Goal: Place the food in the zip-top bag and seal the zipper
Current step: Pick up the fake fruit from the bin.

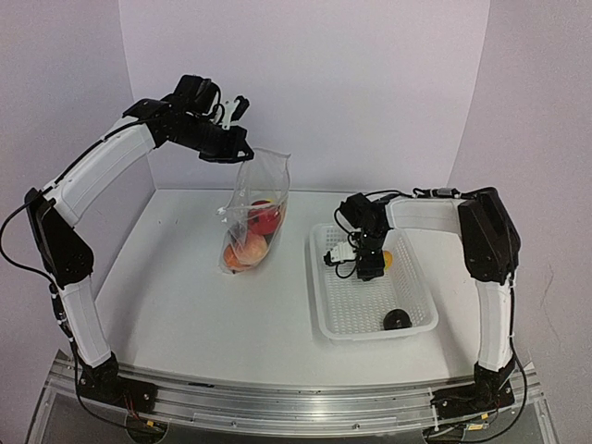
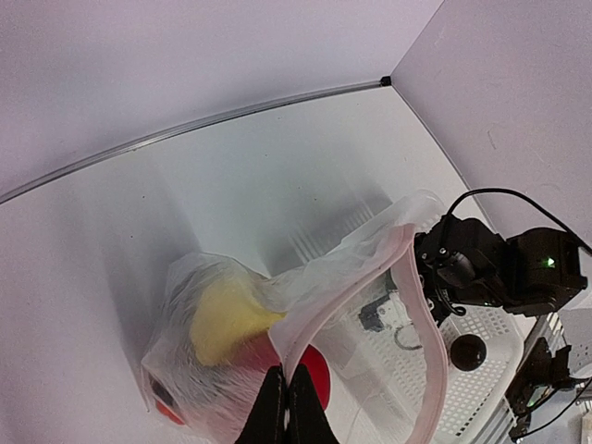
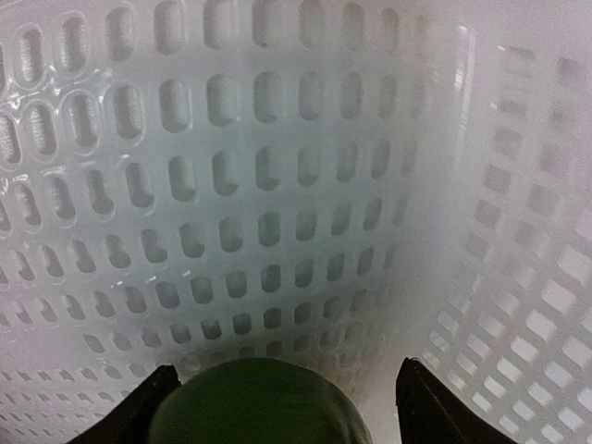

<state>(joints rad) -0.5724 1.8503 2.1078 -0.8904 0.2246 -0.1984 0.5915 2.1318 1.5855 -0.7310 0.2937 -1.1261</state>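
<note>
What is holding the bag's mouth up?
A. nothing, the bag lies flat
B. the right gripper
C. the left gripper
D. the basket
C: the left gripper is pinched shut on the top edge of the bag, while the right gripper is down in the basket.

A white surface (image 1: pixel 185 314) is boxed in by plain pale panels: a back wall (image 1: pixel 370 83) along its far edge, a left wall (image 1: pixel 55 92) and a right wall (image 1: pixel 546 111). A metal rail (image 1: pixel 296 402) lines its near edge. The light is soft and even.
</note>
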